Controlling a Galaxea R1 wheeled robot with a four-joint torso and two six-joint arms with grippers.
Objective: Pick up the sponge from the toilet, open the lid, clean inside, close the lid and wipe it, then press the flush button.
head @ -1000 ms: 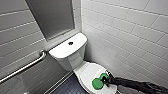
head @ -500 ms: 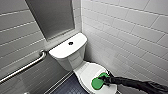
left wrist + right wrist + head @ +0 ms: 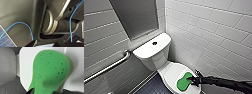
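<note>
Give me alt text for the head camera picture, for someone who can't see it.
The right gripper meets a bright green sponge lying on the closed lid of a white toilet in a grey-tiled corner. A black flush button sits in the tank top; a metal grab bar lines the wall beside it.

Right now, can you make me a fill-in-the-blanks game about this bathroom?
1. The sponge lying on the closed lid is bright ____.
2. The round dark flush button sits on top of the white ____.
3. The end effector at the sponge's edge belongs to the robot's ____ arm.

Missing words: green; tank; right.
</note>
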